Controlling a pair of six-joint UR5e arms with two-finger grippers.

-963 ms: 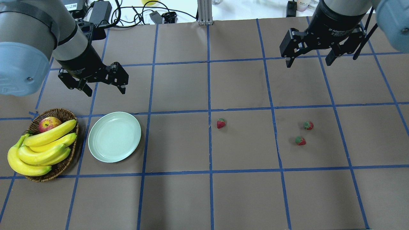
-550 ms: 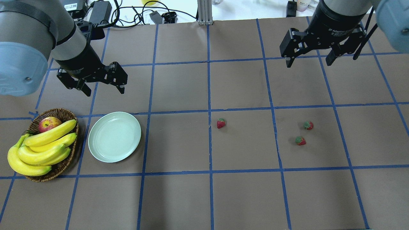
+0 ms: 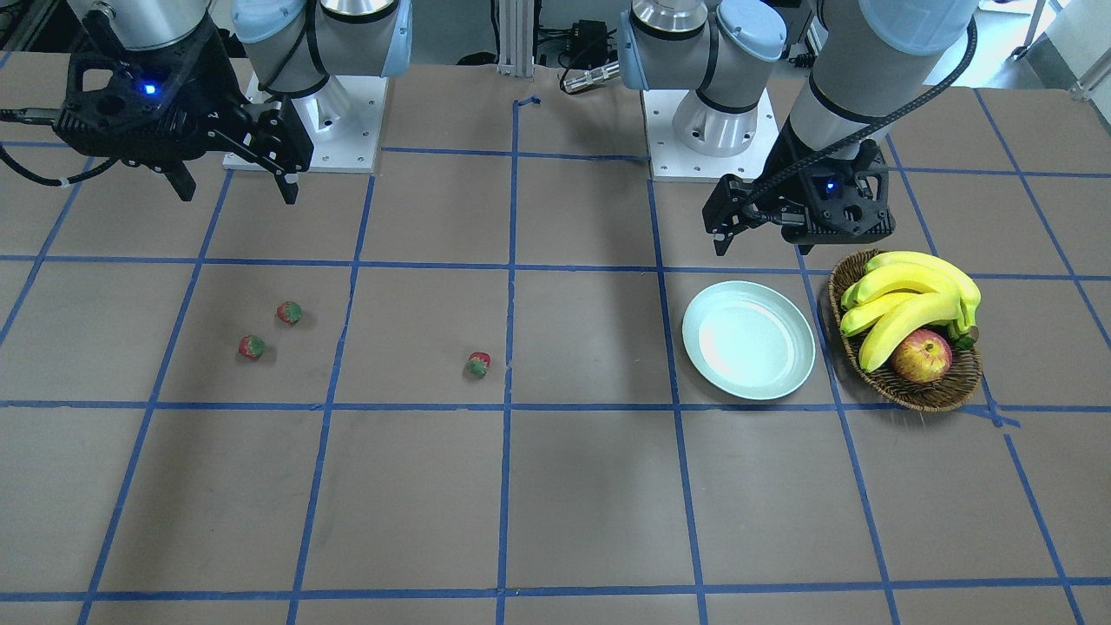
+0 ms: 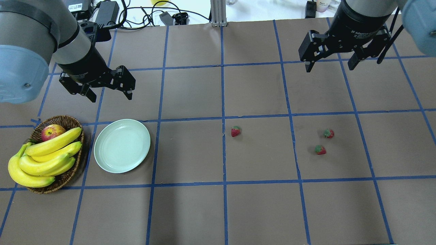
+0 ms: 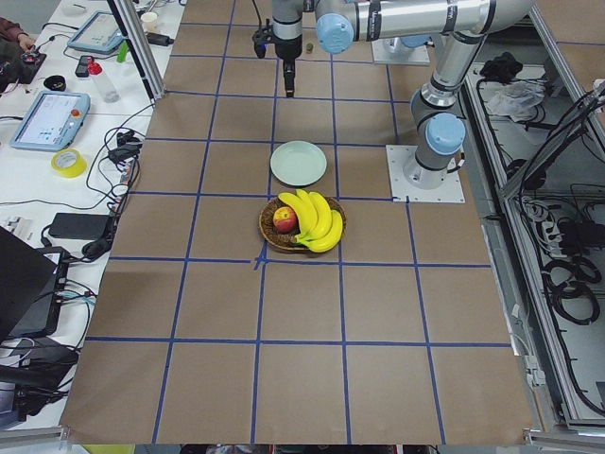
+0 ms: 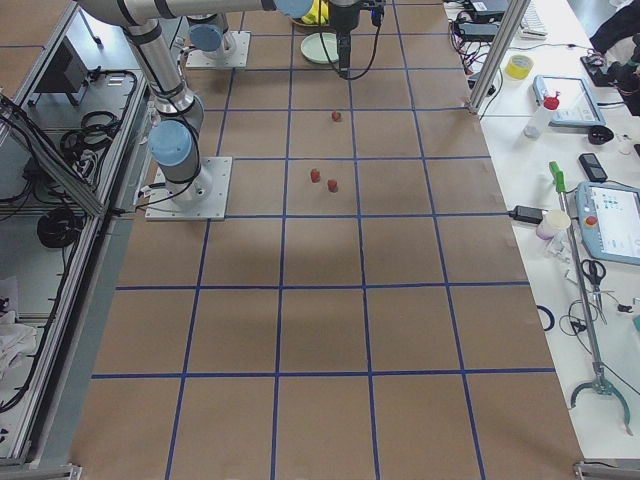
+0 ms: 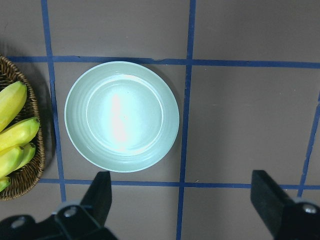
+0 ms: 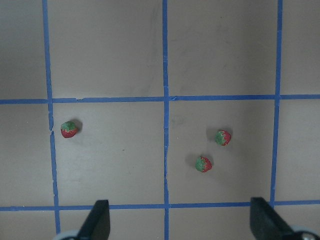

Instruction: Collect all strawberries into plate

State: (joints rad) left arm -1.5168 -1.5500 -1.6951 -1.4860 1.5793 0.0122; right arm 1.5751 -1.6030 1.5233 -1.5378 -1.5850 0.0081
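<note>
Three small red strawberries with green caps lie on the brown table: one near the middle [image 4: 235, 131], two close together on the right [image 4: 328, 133] [image 4: 320, 149]. In the right wrist view they are one [image 8: 69, 129], another [image 8: 223, 137] and the third [image 8: 203, 164]. The pale mint plate [image 4: 122, 145] is empty, on the left next to the basket; it also shows in the left wrist view [image 7: 121, 116]. My left gripper [image 4: 109, 96] is open and empty, raised behind the plate. My right gripper [image 4: 329, 67] is open and empty, raised well behind the two right strawberries.
A brown wicker basket [image 4: 69, 177] with bananas [image 4: 44, 158] and a red-yellow apple [image 4: 51, 131] stands left of the plate. Blue tape lines grid the table. Cables and power bricks [image 4: 107, 12] lie beyond the far edge.
The left gripper has barely moved. The right gripper has barely moved. Strawberries and plate lie as before.
</note>
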